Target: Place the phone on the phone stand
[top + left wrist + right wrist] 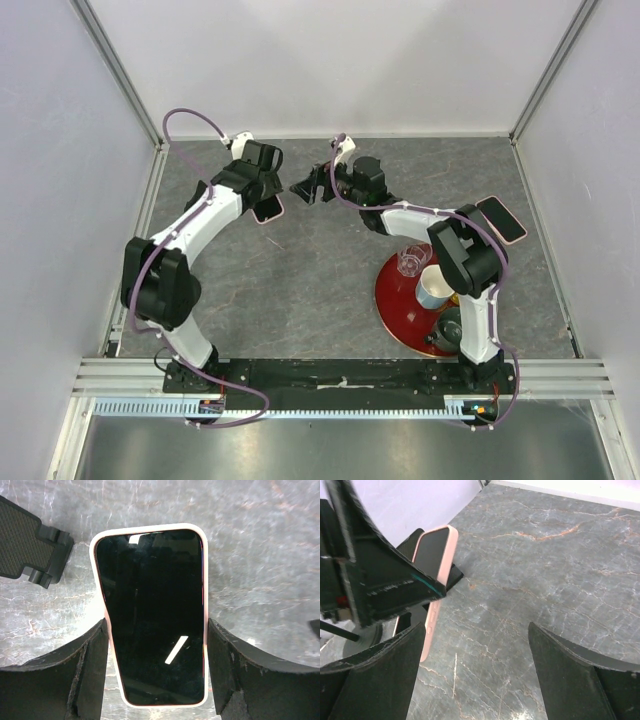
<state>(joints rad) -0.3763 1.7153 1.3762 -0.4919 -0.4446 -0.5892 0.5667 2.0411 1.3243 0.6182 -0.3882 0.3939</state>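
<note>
- The left gripper (157, 630) is closed on the phone (152, 580), which is gripped by its long edges, screen up, so it can be lowered flat-backed.
- The stand (22, 540) is seen just beside the phone, not yet loaded.
- The right gripper (476, 630) is held wide open and empty nearby, perhaps to take the phone from the left gripper.
</note>
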